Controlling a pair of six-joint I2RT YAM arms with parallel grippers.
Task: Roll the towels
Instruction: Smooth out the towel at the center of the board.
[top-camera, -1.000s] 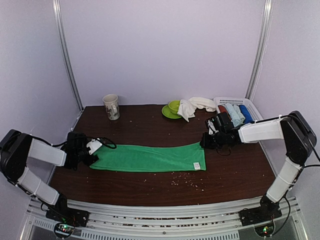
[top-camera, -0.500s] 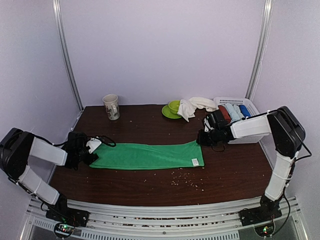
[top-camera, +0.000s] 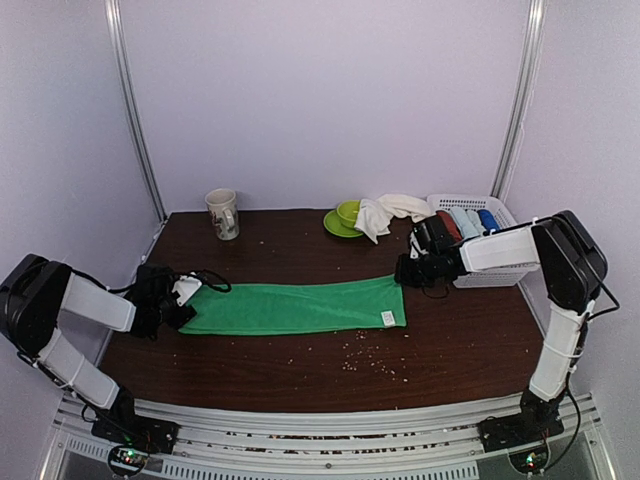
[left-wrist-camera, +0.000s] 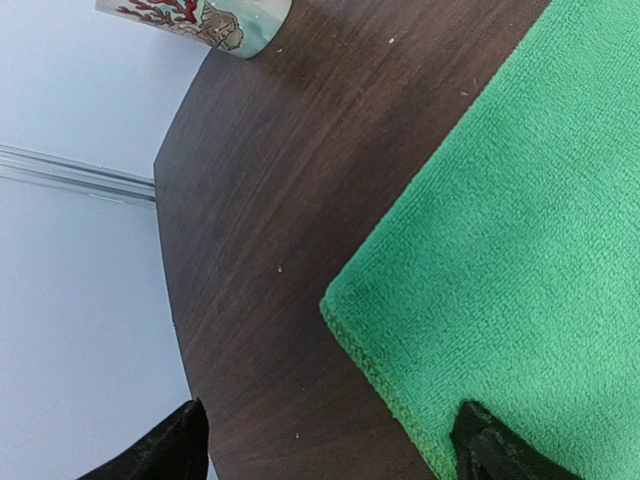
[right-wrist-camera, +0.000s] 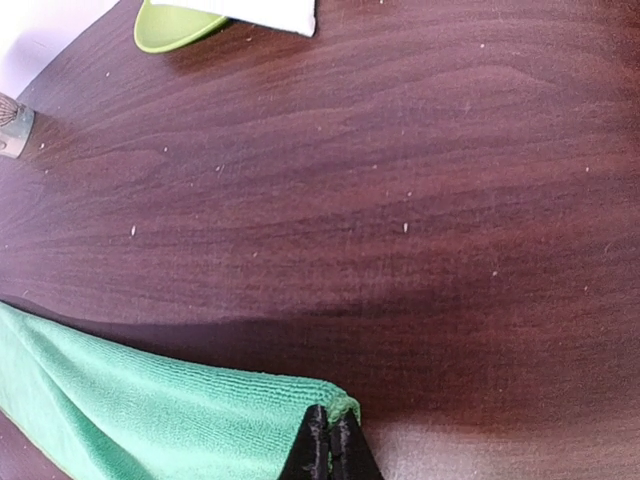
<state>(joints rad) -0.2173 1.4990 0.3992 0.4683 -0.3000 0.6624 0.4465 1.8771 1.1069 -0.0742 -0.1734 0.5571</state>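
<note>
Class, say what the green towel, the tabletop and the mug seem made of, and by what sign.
The green towel: soft cloth, likely microfibre or terry; matte, nubby pile. The tabletop: dark wood or wood-look laminate; streaked grain, faint sheen. The mug: probably glazed ceramic; smooth pale surface, printed picture.

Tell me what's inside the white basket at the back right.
Four towel rolls: a red roll, two pale blue rolls and a dark blue roll. The right arm covers the basket's near end.

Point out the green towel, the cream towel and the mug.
bright green cloth towel (top-camera: 290, 307), top view, middle of the cloth
cream-white cloth towel (top-camera: 379, 216), top view, draped middle
patterned ceramic mug (top-camera: 223, 214), top view, side wall
</note>
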